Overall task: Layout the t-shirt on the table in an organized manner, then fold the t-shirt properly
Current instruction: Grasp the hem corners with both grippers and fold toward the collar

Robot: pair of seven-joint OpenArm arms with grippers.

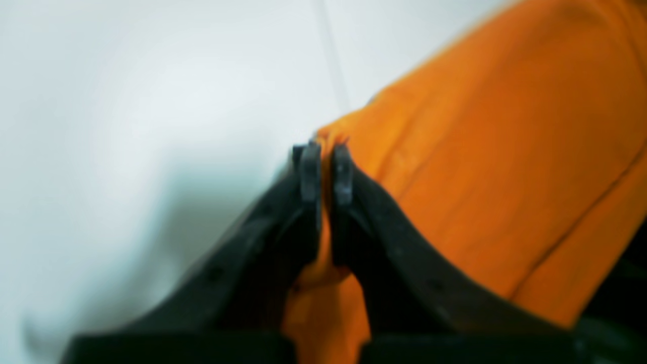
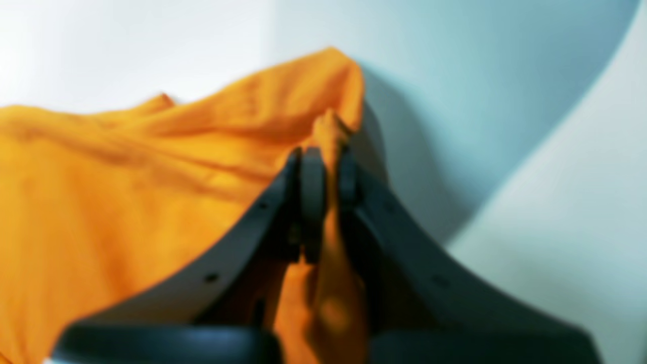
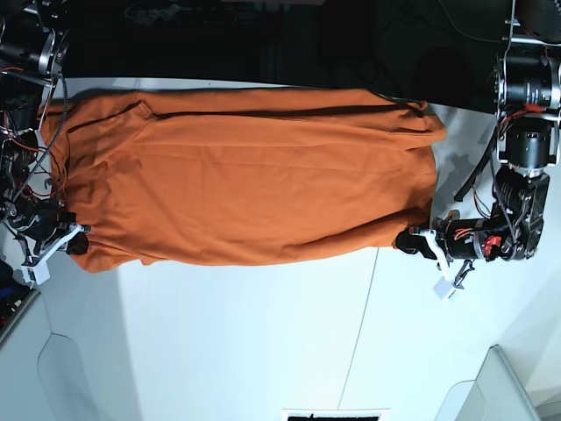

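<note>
Both grippers' fingers (image 1: pixel 342 174) clamped on t-shirt (image 3: pixel 245 175) end edges; bare table (image 3: pixel 263 342) alongside

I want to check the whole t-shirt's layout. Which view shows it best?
The base view: the t-shirt lies spread across the table, seen whole. Each wrist view shows only a blurred piece pinched in a gripper.
</note>
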